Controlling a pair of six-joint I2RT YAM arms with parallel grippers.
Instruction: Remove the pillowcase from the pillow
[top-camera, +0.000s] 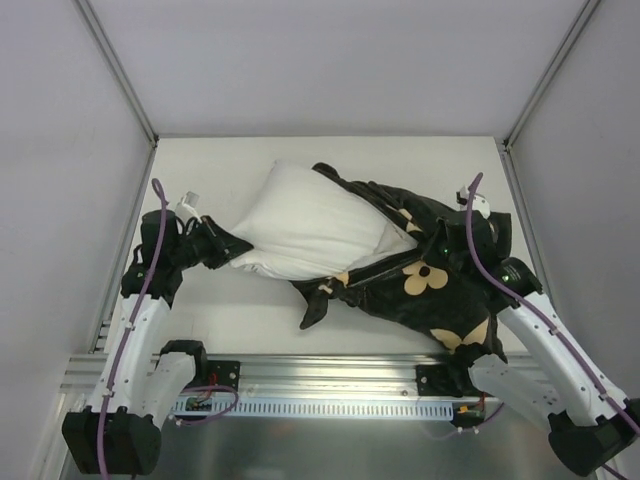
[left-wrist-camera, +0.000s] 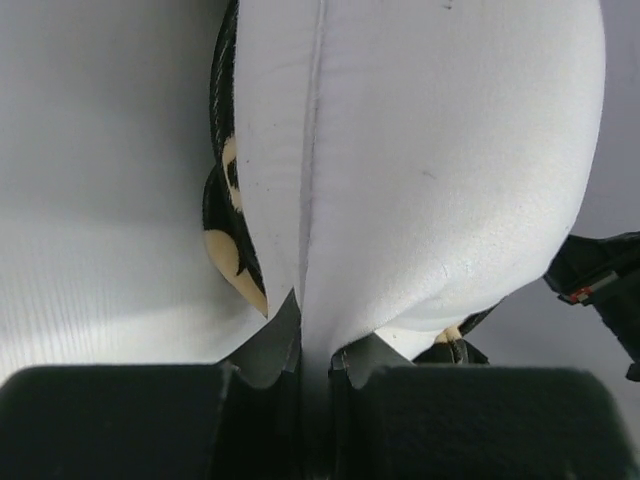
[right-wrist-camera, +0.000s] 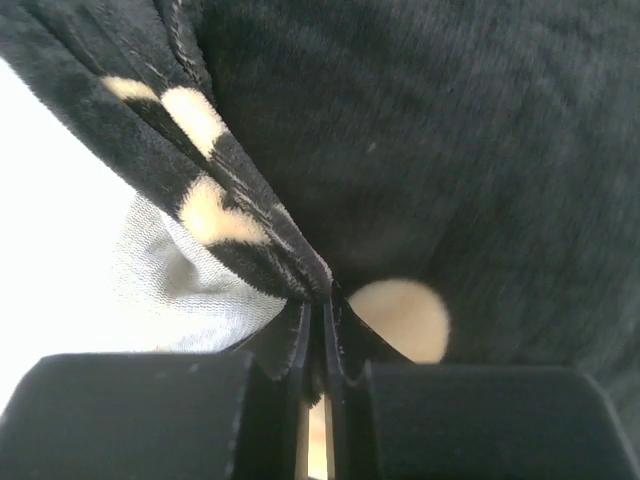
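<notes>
The white pillow (top-camera: 305, 228) lies mid-table, most of it bare; only its right end sits inside the black pillowcase (top-camera: 440, 285) with tan flower motifs, bunched to the right. My left gripper (top-camera: 232, 250) is shut on the pillow's left corner; the left wrist view shows the white seam (left-wrist-camera: 312, 200) pinched between the jaws (left-wrist-camera: 315, 355), with a strip of the pillowcase (left-wrist-camera: 225, 230) behind. My right gripper (top-camera: 438, 243) is shut on a fold of the pillowcase (right-wrist-camera: 270, 250) at its right part, with white pillow fabric (right-wrist-camera: 170, 280) showing at the left of the right wrist view.
White enclosure walls (top-camera: 70, 150) stand on the left, back and right of the table (top-camera: 230, 320). A metal rail (top-camera: 320, 365) runs along the near edge between the arm bases. A purple cable (top-camera: 470, 215) loops off each arm.
</notes>
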